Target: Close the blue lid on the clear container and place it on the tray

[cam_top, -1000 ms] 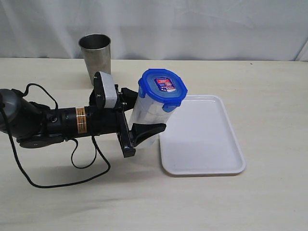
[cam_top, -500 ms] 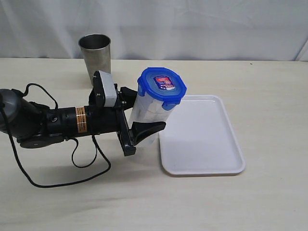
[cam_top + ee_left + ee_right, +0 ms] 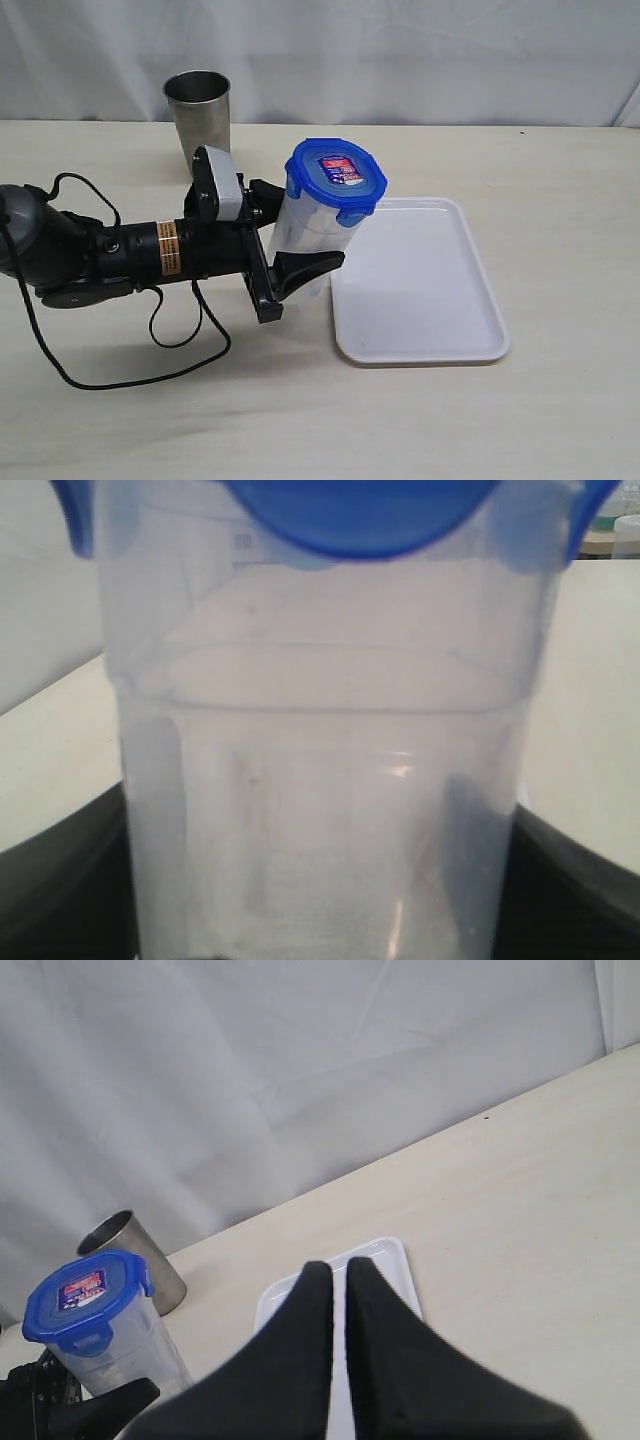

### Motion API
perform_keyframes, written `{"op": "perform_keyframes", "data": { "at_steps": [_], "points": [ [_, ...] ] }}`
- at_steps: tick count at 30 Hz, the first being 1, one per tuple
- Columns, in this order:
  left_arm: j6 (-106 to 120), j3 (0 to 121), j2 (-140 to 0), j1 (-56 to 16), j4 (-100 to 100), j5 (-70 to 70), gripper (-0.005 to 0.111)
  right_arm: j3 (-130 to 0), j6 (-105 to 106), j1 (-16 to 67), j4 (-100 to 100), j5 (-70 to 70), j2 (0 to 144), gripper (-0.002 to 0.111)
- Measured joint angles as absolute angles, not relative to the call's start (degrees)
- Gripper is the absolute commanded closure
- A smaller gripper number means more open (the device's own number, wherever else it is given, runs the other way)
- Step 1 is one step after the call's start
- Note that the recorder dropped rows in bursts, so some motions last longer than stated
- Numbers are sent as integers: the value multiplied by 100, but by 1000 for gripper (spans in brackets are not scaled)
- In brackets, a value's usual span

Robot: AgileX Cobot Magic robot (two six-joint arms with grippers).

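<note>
Clamping the clear container (image 3: 305,240) below its blue lid (image 3: 337,176), left gripper (image 3: 291,233); right gripper (image 3: 338,1269) pinched together.

The container (image 3: 320,780) fills nearly the whole view, upright and close to the lens, its translucent walls hazy with a faint step line across the upper body and small glints low down. The lid (image 3: 360,515) sits on its top, with one rounded blue flap folded down over the near rim and two more flaps hanging at the far corners. The left gripper (image 3: 320,920) shows only as two black fingers (image 3: 55,880), one at each side of the container's lower part and meeting its walls, with pale table (image 3: 50,750) beyond on both sides.
</note>
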State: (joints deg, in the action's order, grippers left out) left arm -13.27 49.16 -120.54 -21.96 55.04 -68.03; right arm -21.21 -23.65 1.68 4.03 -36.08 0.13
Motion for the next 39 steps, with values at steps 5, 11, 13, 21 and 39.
{"op": "perform_keyframes", "data": {
  "at_steps": [5,11,13,21,39],
  "points": [
    [-1327,4916,-12054,-2196,5504,-6803,107,-2121,-2365,168,425,-3608,13,104],
    [-1327,4916,-12054,-2196,5504,-6803,107,-2121,-2365,158,466,-3608,13,104],
    [-1327,4916,-12054,-2196,5504,-6803,107,-2044,-2365,158,511,-3495,13,104],
    [-1327,4916,-12054,-2196,5504,-6803,107,-1312,-2282,158,-435,-120,13,104],
    [-1327,4916,-12054,-2196,5493,-6803,107,-9,-2232,158,-1970,39,23,104]
  ]
}}
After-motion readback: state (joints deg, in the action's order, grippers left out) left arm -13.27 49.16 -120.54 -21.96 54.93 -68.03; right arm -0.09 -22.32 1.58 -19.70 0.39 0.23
